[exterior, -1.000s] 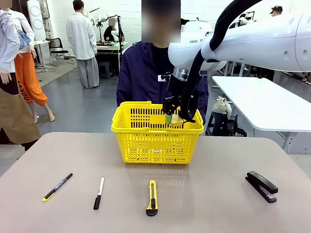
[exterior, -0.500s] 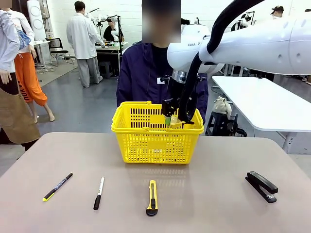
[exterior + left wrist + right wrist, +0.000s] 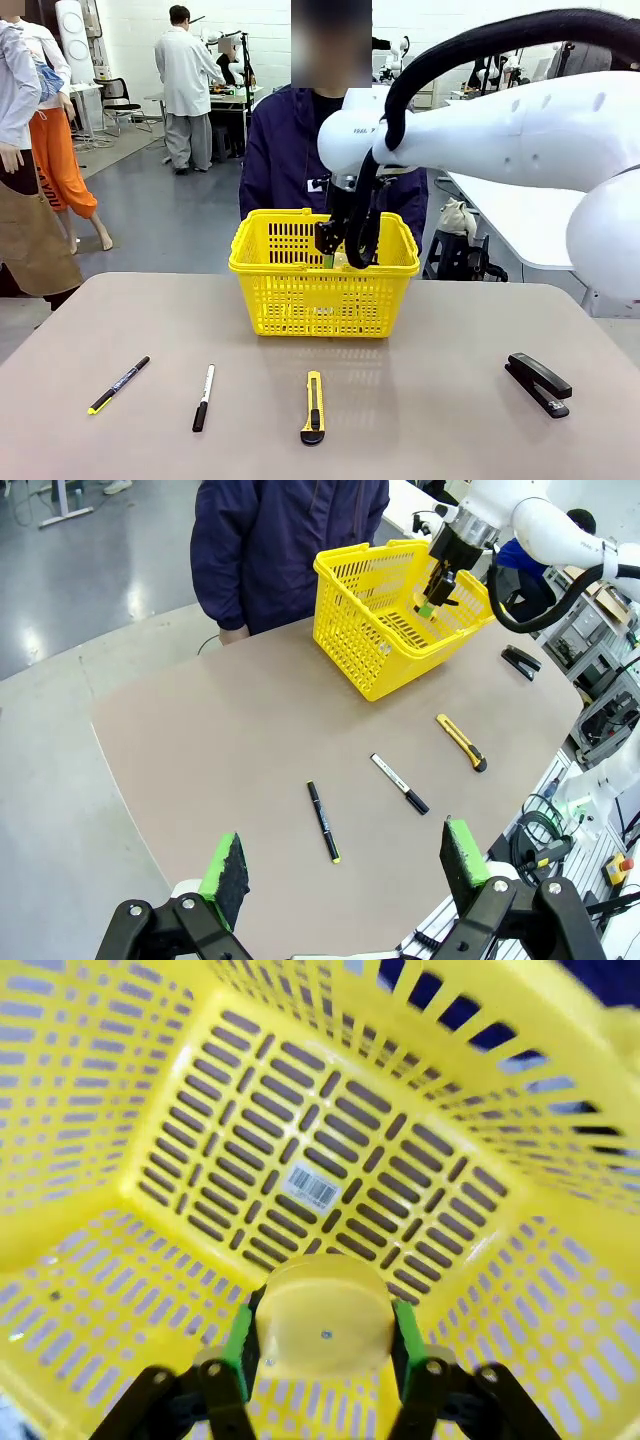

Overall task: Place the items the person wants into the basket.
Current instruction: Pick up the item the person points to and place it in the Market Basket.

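My right gripper (image 3: 344,252) hangs just inside the yellow basket (image 3: 300,300) and is shut on the small yellow tape measure (image 3: 322,1312). In the right wrist view the right gripper (image 3: 320,1338) holds the tape measure between its green pads, above the basket's slotted floor (image 3: 330,1160). My left gripper (image 3: 345,858) stands open high above the table's near-left corner. The black pen with a yellow end (image 3: 118,385) lies at the front left. The black stapler (image 3: 538,383) lies at the front right. The person (image 3: 290,160) stands behind the basket.
A white marker with a black cap (image 3: 203,397) and a yellow-and-black box cutter (image 3: 314,407) lie on the table (image 3: 450,330) between the pen and the stapler, in front of the basket. The right arm's white links span the upper right.
My right gripper has moved left and down into the basket, still holding the tape measure. The items on the table have not moved.
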`<action>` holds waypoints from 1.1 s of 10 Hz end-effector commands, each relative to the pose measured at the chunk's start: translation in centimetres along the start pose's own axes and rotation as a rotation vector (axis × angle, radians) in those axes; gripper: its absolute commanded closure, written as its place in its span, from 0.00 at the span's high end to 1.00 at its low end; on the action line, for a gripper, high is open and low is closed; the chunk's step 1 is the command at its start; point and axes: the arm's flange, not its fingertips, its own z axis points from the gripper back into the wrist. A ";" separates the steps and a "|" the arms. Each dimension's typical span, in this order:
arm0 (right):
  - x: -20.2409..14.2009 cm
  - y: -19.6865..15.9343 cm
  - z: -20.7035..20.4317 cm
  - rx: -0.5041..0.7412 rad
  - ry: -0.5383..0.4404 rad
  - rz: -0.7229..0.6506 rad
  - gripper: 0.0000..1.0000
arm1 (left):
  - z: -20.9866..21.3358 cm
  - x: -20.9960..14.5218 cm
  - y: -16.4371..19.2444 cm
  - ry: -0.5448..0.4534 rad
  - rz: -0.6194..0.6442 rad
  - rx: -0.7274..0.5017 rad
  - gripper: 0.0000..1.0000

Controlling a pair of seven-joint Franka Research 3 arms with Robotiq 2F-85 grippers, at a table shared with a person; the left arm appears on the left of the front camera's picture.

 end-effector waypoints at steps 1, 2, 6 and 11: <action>2.4 -0.2 0.2 -0.042 0.058 -0.020 0.64 | 0.1 0.0 0.1 -0.010 -0.018 -0.009 1.00; 2.4 -0.1 0.3 -0.047 0.054 -0.008 0.64 | 0.1 0.0 0.1 -0.010 -0.018 -0.009 1.00; 1.8 0.4 0.4 -0.058 0.047 0.010 1.00 | 0.1 0.0 0.1 -0.010 -0.018 -0.009 1.00; 1.5 0.3 0.5 -0.055 0.052 0.018 1.00 | 0.1 0.0 0.1 -0.010 -0.018 -0.009 1.00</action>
